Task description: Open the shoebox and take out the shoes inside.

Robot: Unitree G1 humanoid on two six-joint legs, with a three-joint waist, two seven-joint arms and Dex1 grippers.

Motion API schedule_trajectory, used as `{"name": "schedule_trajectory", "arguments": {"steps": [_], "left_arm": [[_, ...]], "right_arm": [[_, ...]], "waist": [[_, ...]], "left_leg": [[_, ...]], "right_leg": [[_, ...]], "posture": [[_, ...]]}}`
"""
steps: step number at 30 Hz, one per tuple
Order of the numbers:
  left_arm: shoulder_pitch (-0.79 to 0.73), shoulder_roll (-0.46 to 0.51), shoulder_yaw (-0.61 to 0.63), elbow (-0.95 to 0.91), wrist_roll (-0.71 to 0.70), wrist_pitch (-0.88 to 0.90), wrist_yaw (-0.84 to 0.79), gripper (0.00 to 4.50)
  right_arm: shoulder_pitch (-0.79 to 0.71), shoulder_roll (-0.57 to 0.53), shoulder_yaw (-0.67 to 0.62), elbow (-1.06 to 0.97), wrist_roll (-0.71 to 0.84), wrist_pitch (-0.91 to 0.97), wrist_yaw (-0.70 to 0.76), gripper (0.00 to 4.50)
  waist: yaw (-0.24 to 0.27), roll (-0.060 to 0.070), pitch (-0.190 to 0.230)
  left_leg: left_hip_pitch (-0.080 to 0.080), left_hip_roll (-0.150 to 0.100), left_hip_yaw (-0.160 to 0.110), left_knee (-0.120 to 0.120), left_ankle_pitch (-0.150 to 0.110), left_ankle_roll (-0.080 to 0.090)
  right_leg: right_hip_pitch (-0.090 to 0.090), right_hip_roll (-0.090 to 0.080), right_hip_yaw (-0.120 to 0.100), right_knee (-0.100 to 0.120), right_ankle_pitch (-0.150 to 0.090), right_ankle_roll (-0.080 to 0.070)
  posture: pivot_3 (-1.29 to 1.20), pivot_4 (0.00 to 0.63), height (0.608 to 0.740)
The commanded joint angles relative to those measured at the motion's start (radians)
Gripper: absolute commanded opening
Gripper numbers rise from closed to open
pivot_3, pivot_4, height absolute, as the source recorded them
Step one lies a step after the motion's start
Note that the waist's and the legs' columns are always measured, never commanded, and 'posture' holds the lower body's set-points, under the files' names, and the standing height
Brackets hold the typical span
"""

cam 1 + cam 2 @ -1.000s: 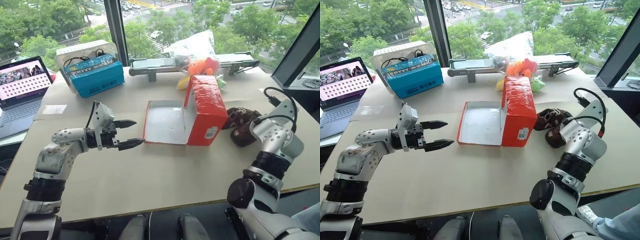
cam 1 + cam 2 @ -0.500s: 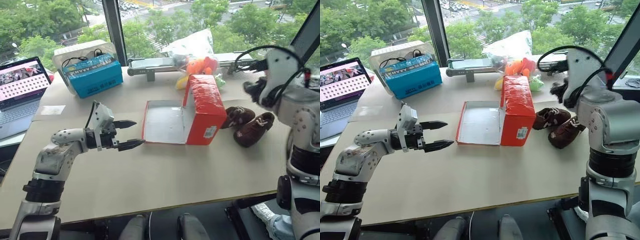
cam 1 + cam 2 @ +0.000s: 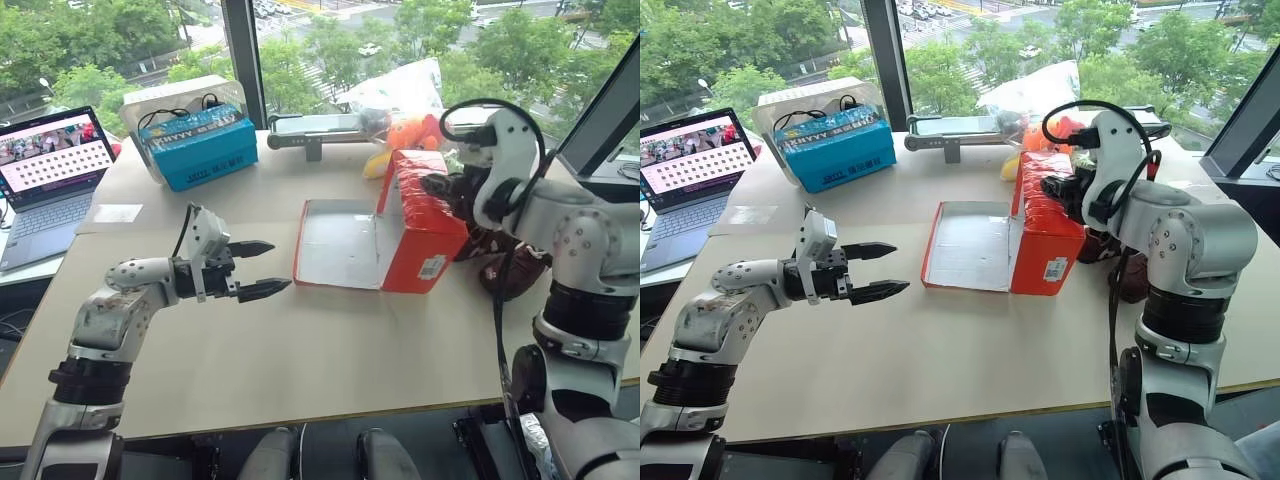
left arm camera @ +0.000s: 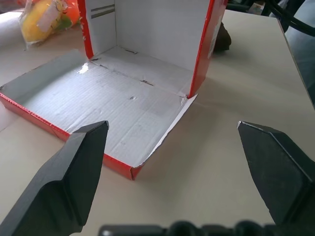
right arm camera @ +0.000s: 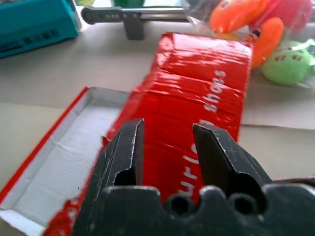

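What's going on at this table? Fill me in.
A humanoid robot is emptying a red shoebox. The box lies open on the table, standing on its side with the lid flat, and its inside looks empty. The brown shoes sit on the table beside it. The right gripper hangs open over the box; the left gripper hovers open near the lid. Neither holds anything.

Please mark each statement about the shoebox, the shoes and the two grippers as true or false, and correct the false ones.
1. The shoebox is open. True.
2. The shoes are inside the shoebox. False: they lie on the table beside it.
3. The left gripper has open jaws and holds nothing. True.
4. The right gripper is clamped on a shoe. False: its jaws are apart above the red box, holding nothing.
5. A blue box with cables stands near the laptop. True.
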Motion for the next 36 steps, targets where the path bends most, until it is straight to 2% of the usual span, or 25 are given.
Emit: {"name": "schedule_trajectory", "arguments": {"steps": [1,6,13,16,24,36], "left_arm": [[-0.008,0.008,0.020,-0.026,-0.006,-0.011,0.002,4.50],[-0.013,0.010,0.021,-0.024,-0.007,-0.010,0.000,4.50],[-0.016,0.013,0.021,-0.022,-0.007,-0.008,-0.001,4.50],[-0.021,0.012,0.019,-0.015,-0.005,-0.010,-0.003,4.50],[-0.025,0.016,0.019,-0.019,-0.006,-0.007,-0.005,4.50],[-0.016,0.028,0.048,-0.040,-0.017,-0.003,0.011,4.50]], "right_arm": [[0.052,-0.041,-0.010,0.010,-0.034,-0.057,0.010,1.97],[0.185,-0.057,-0.026,0.054,-0.065,-0.097,0.011,1.97],[0.248,-0.014,-0.042,0.100,-0.076,-0.157,0.014,1.97],[0.235,0.023,-0.007,0.163,-0.081,-0.222,0.035,1.97],[0.119,0.083,0.076,0.356,-0.129,-0.354,0.059,1.97],[0.061,0.102,0.103,0.392,-0.171,-0.414,0.062,1.97]], "waist": [[0.000,-0.001,0.000],[-0.002,-0.005,-0.003],[-0.014,-0.010,-0.006],[-0.013,-0.006,-0.003],[-0.011,-0.005,-0.003],[-0.006,-0.005,-0.003]], "left_leg": [[0.000,0.000,0.000,0.000,0.000,0.000],[0.003,0.001,0.000,0.001,0.000,0.000],[0.005,0.004,0.001,0.000,0.000,0.000],[0.003,0.004,0.002,0.000,0.000,0.000],[0.004,0.003,0.002,0.000,0.000,0.000],[0.004,0.003,0.002,0.000,0.000,0.000]], "right_leg": [[0.001,0.000,0.000,0.000,0.000,0.000],[0.003,0.000,0.000,0.000,-0.003,0.006],[0.004,0.001,0.000,0.000,-0.003,0.005],[0.002,0.001,0.001,0.000,-0.003,0.005],[0.003,0.002,0.001,0.000,-0.003,0.005],[0.002,0.002,0.001,0.000,-0.003,0.004]], "posture": [[0.00,0.150,0.740],[0.00,0.150,0.740],[0.00,0.150,0.740],[0.00,0.150,0.740],[0.00,0.150,0.740],[0.00,0.150,0.740]]}}
